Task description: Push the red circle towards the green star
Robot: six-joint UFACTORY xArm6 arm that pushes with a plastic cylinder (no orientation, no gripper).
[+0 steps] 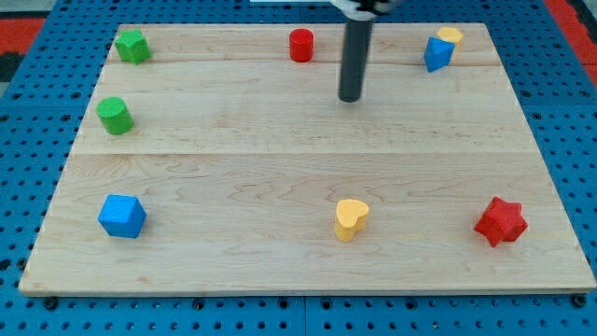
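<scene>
The red circle (300,45) stands near the board's top edge, a little left of centre. The green star (132,45) lies at the top left corner, far to the left of the red circle. My tip (350,97) rests on the board to the right of and below the red circle, about a block's width apart from it, not touching any block.
A green circle (116,115) lies at the left edge below the green star. A blue block (437,54) touches a yellow block (450,36) at the top right. A blue block (122,216), a yellow heart (351,218) and a red star (501,221) lie along the bottom. The wooden board (308,271) sits on a blue pegboard.
</scene>
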